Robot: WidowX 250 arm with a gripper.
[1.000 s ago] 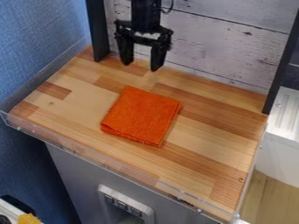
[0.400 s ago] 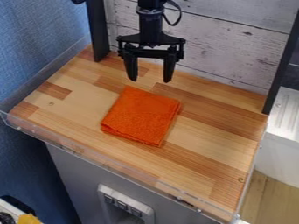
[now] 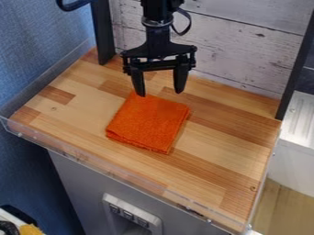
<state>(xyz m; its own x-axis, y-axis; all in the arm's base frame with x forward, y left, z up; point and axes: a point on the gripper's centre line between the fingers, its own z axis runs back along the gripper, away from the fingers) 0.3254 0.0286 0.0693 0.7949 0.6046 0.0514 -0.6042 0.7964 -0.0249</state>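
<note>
Grey cabinet front [image 3: 76,183] nearest, white switch panel [image 3: 156,225] set in it. Clear lip [image 3: 122,178] edges the wooden top [image 3: 215,137]. Orange cloth [image 3: 148,123], folded, lies flat near the middle of the wood. Black gripper [image 3: 160,93] hangs nearly upright from the view's top edge, fingers pointing down by the cloth's far corner; jaws spread, nothing between them. Contact with cloth: cannot tell. Dark posts flank the arm, left [image 3: 103,32] and right [image 3: 297,66]. Whitewashed planks [image 3: 245,50] stand behind.
</note>
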